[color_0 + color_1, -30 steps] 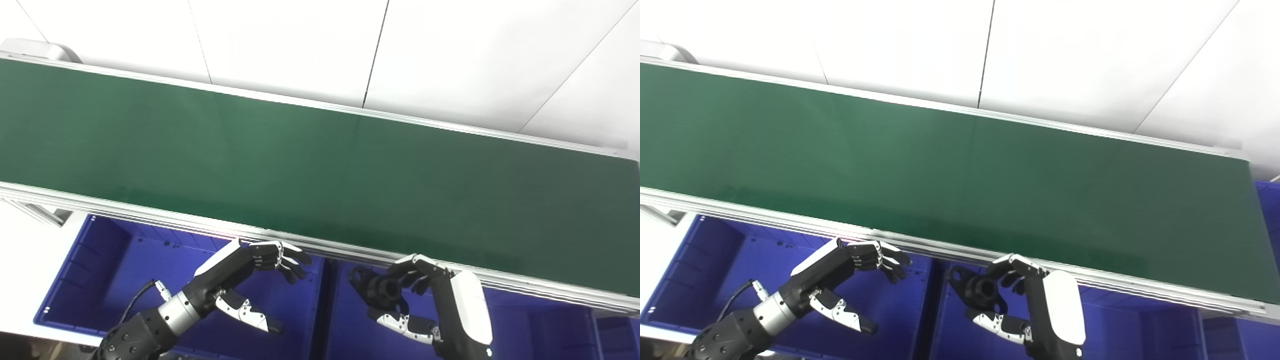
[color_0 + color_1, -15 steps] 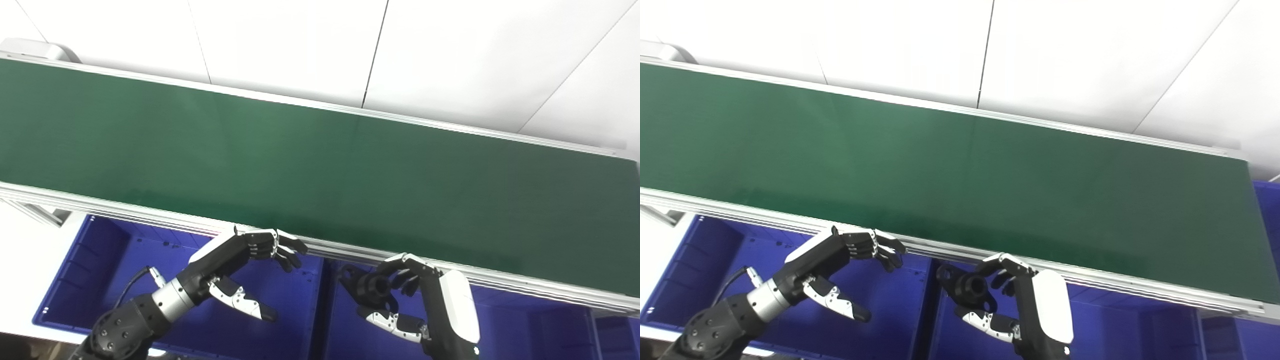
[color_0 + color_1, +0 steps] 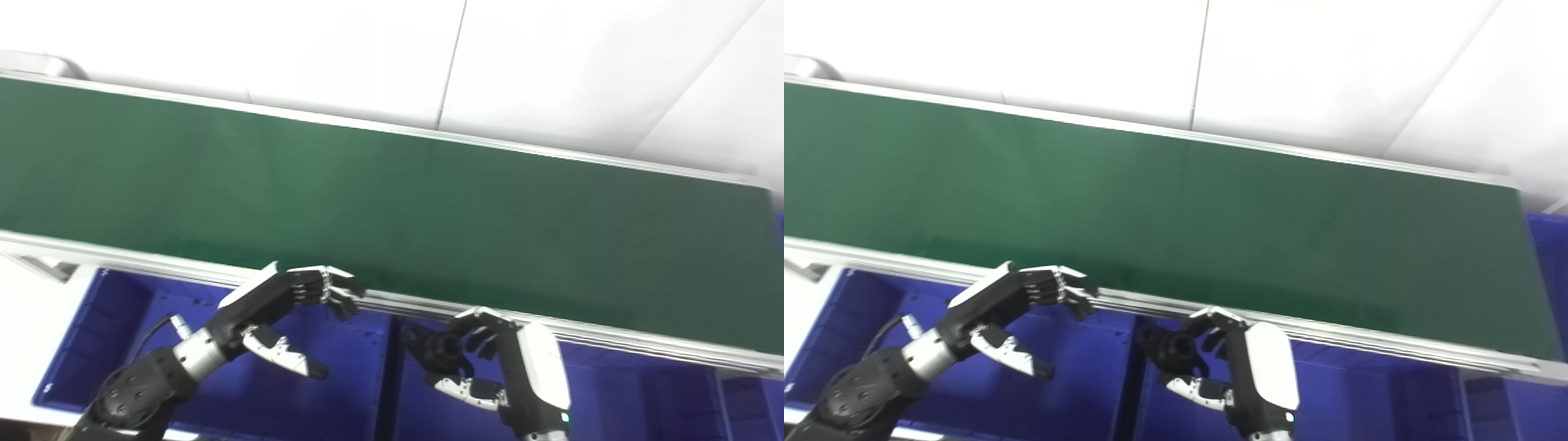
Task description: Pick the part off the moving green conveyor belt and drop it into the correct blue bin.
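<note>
Below the near rail of the green conveyor belt [image 3: 392, 202], the right hand [image 3: 490, 361] hangs over the middle blue bin [image 3: 422, 410], its fingers curled shut around a black part [image 3: 442, 350] (ring-shaped, with a round hole). Over the left blue bin [image 3: 110, 343], the left hand [image 3: 282, 306] holds nothing, its fingers loosely spread and thumb apart.

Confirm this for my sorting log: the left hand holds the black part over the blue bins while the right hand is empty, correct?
Not quite: the hands are swapped. The right hand holds the black part over the blue bins; the left hand is empty, fingers apart. The left eye view shows it.
</note>
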Robot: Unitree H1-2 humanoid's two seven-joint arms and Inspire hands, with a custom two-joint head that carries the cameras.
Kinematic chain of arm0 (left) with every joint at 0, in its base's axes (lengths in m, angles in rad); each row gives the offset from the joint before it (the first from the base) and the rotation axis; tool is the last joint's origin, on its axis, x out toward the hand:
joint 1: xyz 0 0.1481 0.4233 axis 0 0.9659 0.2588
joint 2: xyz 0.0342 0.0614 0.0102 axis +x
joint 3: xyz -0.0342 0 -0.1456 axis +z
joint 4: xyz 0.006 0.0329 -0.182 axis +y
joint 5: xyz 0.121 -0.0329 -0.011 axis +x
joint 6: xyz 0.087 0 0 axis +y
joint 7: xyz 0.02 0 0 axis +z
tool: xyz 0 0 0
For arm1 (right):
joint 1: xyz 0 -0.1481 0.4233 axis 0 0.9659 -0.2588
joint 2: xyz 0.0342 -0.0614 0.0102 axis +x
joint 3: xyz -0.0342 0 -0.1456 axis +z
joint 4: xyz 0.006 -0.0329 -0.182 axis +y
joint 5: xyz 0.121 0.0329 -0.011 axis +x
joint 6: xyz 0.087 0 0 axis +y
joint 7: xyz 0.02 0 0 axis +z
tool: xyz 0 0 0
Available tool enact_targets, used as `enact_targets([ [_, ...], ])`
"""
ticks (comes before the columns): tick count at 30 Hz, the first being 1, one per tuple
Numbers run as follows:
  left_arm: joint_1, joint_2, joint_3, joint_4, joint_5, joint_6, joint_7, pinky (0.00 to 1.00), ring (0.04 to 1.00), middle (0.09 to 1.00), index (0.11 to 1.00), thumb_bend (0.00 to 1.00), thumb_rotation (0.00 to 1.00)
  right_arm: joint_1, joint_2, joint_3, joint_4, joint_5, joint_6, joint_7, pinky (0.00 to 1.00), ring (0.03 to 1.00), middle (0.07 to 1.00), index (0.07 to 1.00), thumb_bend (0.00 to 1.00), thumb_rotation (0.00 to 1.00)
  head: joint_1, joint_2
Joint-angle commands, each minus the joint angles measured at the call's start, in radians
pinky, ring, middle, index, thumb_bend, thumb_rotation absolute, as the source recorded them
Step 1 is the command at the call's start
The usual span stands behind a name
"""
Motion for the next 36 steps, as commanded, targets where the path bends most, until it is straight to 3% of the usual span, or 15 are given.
enact_targets([
  [1, -0.001, 0.008, 0.008, -0.026, -0.016, -0.013, -0.001, 0.59, 0.662, 0.753, 0.719, 0.67, 0.17, 0.008, 0.004, -0.004, -0.034, -0.005, 0.004, -0.005, 0.33, 0.427, 0.511, 0.524, 0.50, 0.00, 0.004, -0.002],
  [18, 0.010, 0.005, 0.010, -0.044, -0.008, 0.001, 0.006, 0.58, 0.649, 0.752, 0.726, 0.68, 0.19, 0.050, -0.025, -0.042, -0.027, -0.025, 0.021, 0.007, 0.34, 0.438, 0.532, 0.519, 0.50, 0.00, 0.024, 0.000],
  [36, 0.018, 0.003, 0.015, -0.063, -0.008, 0.014, 0.010, 0.59, 0.653, 0.747, 0.720, 0.68, 0.18, 0.030, -0.023, -0.052, 0.036, -0.026, 0.025, 0.001, 0.34, 0.431, 0.519, 0.530, 0.50, 0.00, 0.036, 0.001],
])
